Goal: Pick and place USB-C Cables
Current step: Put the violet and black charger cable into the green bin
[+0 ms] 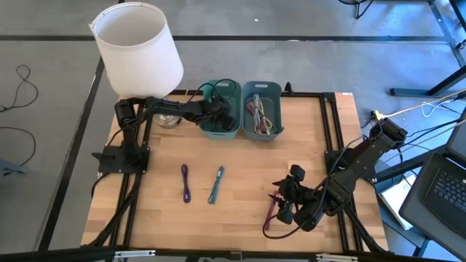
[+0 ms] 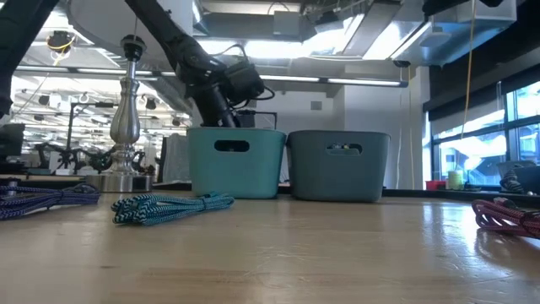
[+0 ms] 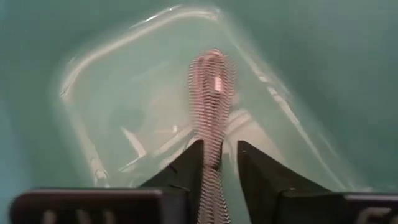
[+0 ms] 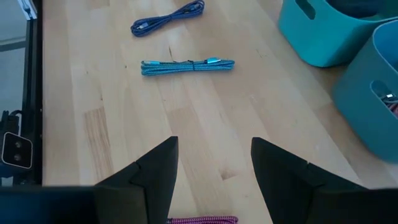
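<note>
My left gripper (image 3: 221, 146) reaches down into the left teal bin (image 1: 220, 109), fingers a little apart. A cream-grey braided USB-C cable bundle (image 3: 211, 87) runs out between them toward the bin's floor. A purple cable (image 1: 186, 182) and a teal cable (image 1: 216, 184) lie flat on the wooden table. My right gripper (image 4: 214, 155) hovers open over the table's near right part, above a magenta cable (image 1: 271, 215) lying there. The right blue-grey bin (image 1: 262, 109) holds several cables. My left gripper has the cream-grey bundle between its fingers, lying along them. The bundle's near part (image 3: 210, 163) rests against the inner side of one finger (image 3: 189, 165). A gap shows between it and the other finger. The fingers slant down into the bin from above.
A white lampshade (image 1: 138, 47) on a metal stand (image 2: 128, 110) stands at the table's far left, beside the bins. Black frame rails (image 1: 328, 124) edge the table. Bare wood lies between the two loose cables and the bins.
</note>
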Action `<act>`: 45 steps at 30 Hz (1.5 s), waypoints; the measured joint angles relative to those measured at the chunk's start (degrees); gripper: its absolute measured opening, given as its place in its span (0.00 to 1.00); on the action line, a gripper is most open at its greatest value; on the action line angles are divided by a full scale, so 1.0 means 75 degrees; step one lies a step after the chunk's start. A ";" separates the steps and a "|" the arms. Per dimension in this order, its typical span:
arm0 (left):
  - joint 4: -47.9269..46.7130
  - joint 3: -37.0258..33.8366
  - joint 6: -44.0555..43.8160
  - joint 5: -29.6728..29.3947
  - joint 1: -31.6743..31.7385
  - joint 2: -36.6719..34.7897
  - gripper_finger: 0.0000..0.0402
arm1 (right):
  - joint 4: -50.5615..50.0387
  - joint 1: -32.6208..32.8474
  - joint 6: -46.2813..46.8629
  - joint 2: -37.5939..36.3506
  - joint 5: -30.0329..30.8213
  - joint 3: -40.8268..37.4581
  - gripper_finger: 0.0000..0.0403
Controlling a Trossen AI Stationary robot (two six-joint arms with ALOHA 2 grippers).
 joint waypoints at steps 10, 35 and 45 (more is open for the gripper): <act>0.0007 -0.0003 -0.0029 0.0056 -0.0071 -0.0213 0.48 | 0.0000 0.0000 0.0006 0.0000 -0.0169 0.0000 0.51; 0.1786 0.0000 0.0942 0.3637 -0.4362 -0.3243 0.46 | 0.0115 0.0074 0.0003 0.0000 -0.0396 0.0003 0.51; -0.0625 0.0000 -0.3468 -0.1208 -0.9164 -0.3140 0.46 | 0.0114 0.0079 -0.0174 0.0000 -0.0297 0.0003 0.51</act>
